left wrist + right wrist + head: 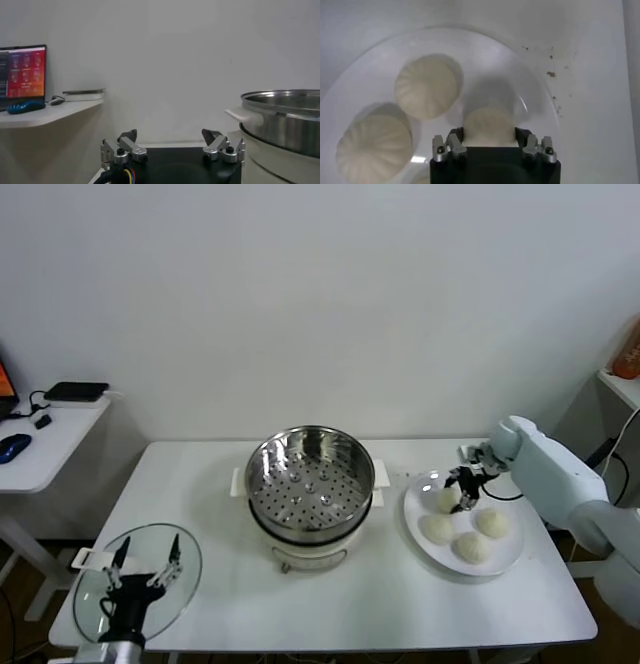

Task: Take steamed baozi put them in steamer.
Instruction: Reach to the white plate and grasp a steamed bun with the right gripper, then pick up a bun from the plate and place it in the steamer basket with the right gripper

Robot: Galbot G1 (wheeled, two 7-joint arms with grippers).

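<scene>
Several steamed baozi lie on a white plate [412,506] to the right of the steamer [310,484]. My right gripper [462,494] reaches down onto the plate's far side and is shut on one baozi [446,501]. In the right wrist view that baozi [489,122] sits squeezed between the fingers of the right gripper [489,133], still resting on the plate [485,42]. Three other baozi [426,87] [372,145] lie beside it. The steamer's perforated tray holds nothing. My left gripper [145,569] waits open at the table's front left corner.
A round glass lid [95,589] lies under the left gripper [170,135], with the steamer [285,120] rising to its side. A side desk [40,444] with a mouse stands to the left. The table's right edge is close beside the plate.
</scene>
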